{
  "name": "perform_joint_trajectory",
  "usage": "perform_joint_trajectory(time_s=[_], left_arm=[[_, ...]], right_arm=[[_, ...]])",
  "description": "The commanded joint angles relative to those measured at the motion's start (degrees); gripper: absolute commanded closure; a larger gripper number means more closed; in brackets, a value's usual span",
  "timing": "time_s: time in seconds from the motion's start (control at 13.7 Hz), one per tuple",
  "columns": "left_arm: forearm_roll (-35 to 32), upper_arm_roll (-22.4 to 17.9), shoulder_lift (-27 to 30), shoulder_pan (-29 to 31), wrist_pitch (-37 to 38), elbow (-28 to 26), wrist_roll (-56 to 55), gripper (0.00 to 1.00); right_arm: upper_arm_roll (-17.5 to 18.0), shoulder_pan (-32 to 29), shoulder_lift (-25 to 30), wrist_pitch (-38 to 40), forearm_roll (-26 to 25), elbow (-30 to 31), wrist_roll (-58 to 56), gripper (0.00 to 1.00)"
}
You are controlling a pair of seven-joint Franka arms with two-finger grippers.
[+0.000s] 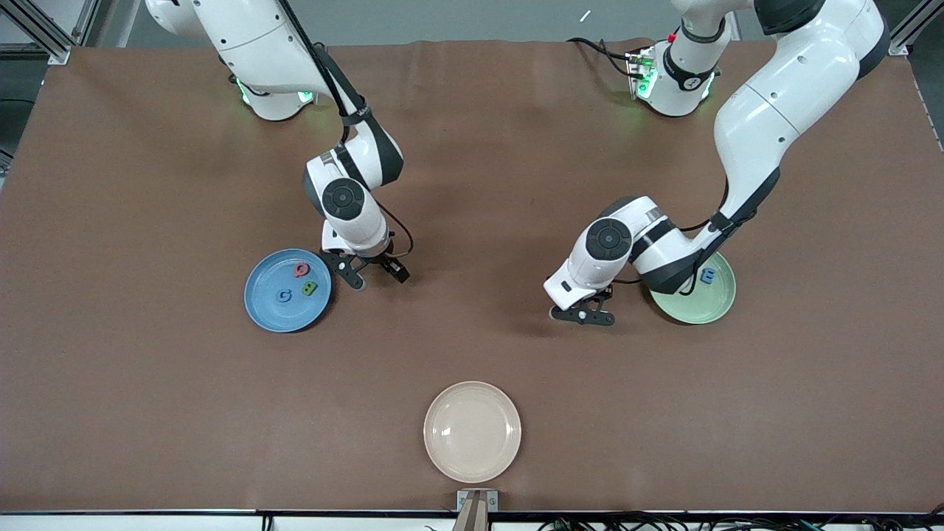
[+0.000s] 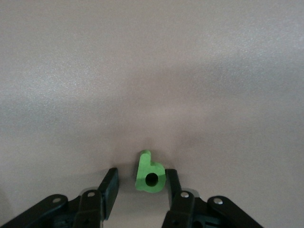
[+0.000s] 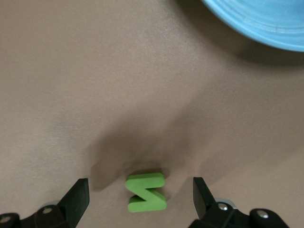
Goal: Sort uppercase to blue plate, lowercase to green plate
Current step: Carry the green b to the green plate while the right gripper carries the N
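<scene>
Hovering low over the bench, the right end effector [image 1: 377, 279] sits just off the two o'clock edge of the blue plate [image 1: 269, 313], and its wrist view shows the fingers spread wide, the green N [image 3: 146, 192] lying flat between them with clear gaps on both sides, nothing gripped. On that plate: the red Q [image 1: 302, 270] at one o'clock, the green B [image 1: 309, 288] at three, the blue G [image 1: 285, 296] near the middle. Over at the green plate [image 1: 700, 306], the left end effector [image 1: 582, 316] is down at about eight o'clock, just beside the rim. Its fingers are only partly open around the green b-like letter [image 2: 151, 173]; one finger touches it, the other stands a little apart. A blue three-pronged piece [image 1: 707, 276] rests on the green plate near one o'clock. The cream plate [image 1: 472, 431] sits at the bench's six o'clock.
</scene>
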State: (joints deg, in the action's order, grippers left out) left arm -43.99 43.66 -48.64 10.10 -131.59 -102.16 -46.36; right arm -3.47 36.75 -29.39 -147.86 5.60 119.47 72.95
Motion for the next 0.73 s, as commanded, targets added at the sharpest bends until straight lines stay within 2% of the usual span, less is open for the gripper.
perform_joint_trajectory(time_s=[0.0, 0.15, 0.29, 0.44, 0.51, 0.66], left_arm=[[0.22, -1.12, -1.02, -1.39, 0.81, 1.97, 0.57, 0.58], [0.05, -1.38, -1.11, -2.01, 0.54, 1.97, 0.39, 0.64], [0.22, -2.43, -1.02, -2.80, 0.45, 1.97, 0.13, 0.73], [0.13, -2.44, -1.02, -2.98, 0.45, 2.84, 0.13, 0.83], [0.40, -2.44, -1.02, -3.24, 0.45, 2.93, 0.04, 0.89], [0.49, -2.44, -0.58, -2.98, 0.45, 2.85, 0.04, 0.94]], right_arm=[[-0.40, 0.96, 0.83, -1.03, -0.42, 1.37, -1.05, 0.32], [-0.40, 1.04, 0.74, -1.12, -0.42, 1.37, -1.05, 0.55], [-0.40, 1.48, 0.83, -1.29, -0.33, 1.46, -0.96, 0.71], [-0.40, 1.49, 0.83, -1.03, -0.33, 1.46, -0.96, 0.96], [-0.40, 1.49, 0.83, -0.59, -0.33, 1.46, -0.96, 1.00], [-0.40, 0.70, 1.61, 1.59, -0.42, 1.20, -1.49, 1.00]])
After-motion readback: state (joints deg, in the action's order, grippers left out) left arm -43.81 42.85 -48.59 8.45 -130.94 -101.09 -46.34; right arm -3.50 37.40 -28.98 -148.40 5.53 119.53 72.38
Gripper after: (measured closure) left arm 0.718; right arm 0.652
